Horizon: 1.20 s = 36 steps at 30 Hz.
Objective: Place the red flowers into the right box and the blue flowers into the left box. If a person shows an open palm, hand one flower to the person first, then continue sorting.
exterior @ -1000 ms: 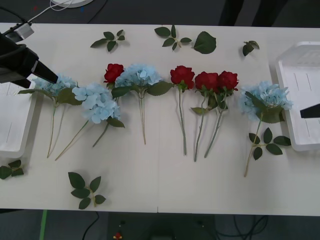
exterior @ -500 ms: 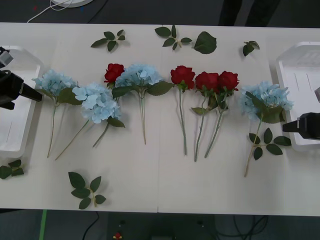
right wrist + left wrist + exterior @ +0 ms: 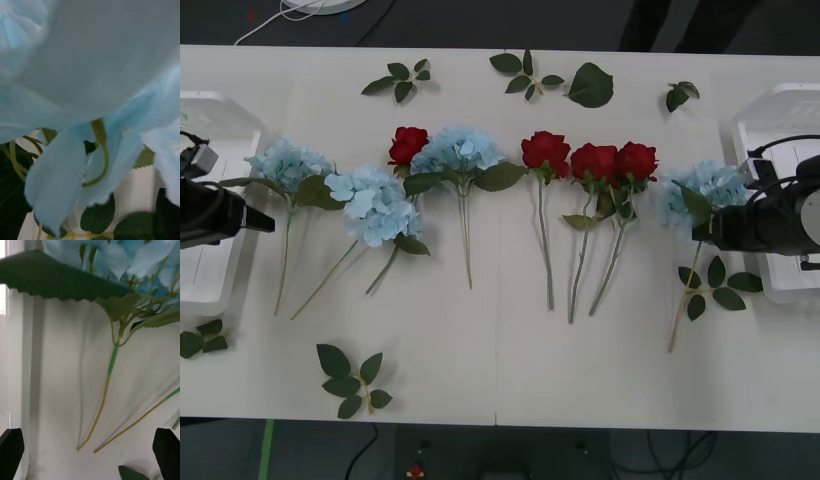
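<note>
While the left gripper [image 3: 90,450] hangs wide open beside the pale blue fluffy hydrangea [image 3: 288,165], the right gripper [image 3: 702,232] presses against another hydrangea [image 3: 715,190]; its opening cannot be told.

Over the last second my left gripper [image 3: 265,222] dropped from ten o'clock toward nine beside the leftmost blue flowers [image 3: 288,163], while my right gripper [image 3: 702,232] slid in from three o'clock against the rightmost ones.

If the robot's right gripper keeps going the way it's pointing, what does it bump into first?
Most likely the blue flower nearest the right box. The right gripper points straight at its head, and its wrist camera sees petals right up close.
</note>
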Tool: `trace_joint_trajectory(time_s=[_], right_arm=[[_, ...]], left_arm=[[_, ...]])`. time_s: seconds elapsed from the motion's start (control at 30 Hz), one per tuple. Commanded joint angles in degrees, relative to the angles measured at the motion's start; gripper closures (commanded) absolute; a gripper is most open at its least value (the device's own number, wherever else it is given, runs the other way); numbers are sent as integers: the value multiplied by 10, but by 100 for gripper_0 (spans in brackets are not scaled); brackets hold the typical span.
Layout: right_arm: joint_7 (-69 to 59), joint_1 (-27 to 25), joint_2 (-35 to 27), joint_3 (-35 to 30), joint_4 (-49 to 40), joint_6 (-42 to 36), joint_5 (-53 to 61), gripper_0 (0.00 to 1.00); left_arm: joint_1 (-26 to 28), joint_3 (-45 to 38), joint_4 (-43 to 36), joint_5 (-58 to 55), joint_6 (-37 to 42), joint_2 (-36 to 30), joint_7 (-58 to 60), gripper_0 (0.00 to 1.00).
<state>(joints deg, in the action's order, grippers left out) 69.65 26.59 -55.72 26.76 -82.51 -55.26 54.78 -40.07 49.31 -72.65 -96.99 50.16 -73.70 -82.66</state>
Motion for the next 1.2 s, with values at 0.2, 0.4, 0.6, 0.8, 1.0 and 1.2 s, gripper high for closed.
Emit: trace_joint_trajectory(time_s=[0.2,0.4,0.6,0.8,1.0,1.2], right_arm=[[-25,79,64,44,97,17,-41,0],[-29,92,72,53,112,22,-36,100],[-29,95,72,53,112,21,-31,100],[-27,96,67,53,104,21,-28,100],[-26,96,58,53,98,21,-20,100],[-26,96,44,53,86,21,-11,100]], left_arm=[[-7,69,1,24,-84,4,21,0],[-64,149,9,36,-120,27,30,0],[-108,177,27,38,-121,52,34,0],[-129,177,42,28,-119,69,37,0],[-128,183,54,36,-119,78,35,0],[-129,188,75,47,-119,99,37,0]])
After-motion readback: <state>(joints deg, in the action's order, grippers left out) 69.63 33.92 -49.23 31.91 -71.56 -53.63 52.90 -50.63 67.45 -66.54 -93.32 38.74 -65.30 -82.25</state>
